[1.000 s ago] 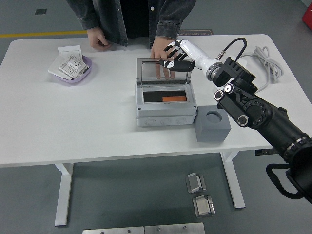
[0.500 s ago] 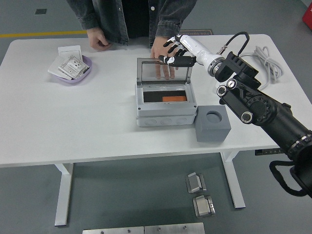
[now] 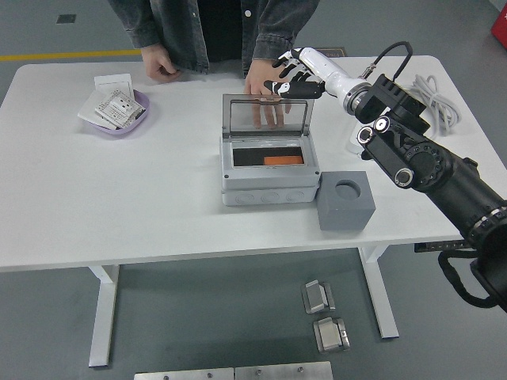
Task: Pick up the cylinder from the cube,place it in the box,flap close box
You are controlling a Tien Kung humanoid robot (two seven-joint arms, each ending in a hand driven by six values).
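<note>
You see the person (image 3: pixel 214 32) only from the chest down, cut off by the top edge. Their hand (image 3: pixel 265 83) at twelve o'clock of the box (image 3: pixel 269 166) is partly covered by the right hand (image 3: pixel 295 77). The lid (image 3: pixel 267 117) hides the box's rear. The right arm (image 3: pixel 444 182) runs off at four o'clock.

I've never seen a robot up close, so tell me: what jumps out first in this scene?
The long black right arm sweeps in from the right, its white hand rising near the top edge of the clear lid of the grey box at the table's middle. An orange piece lies inside the box, and a grey cube with an empty round hole sits at its right. Behind the box, a person's hand rests on the table.
</note>
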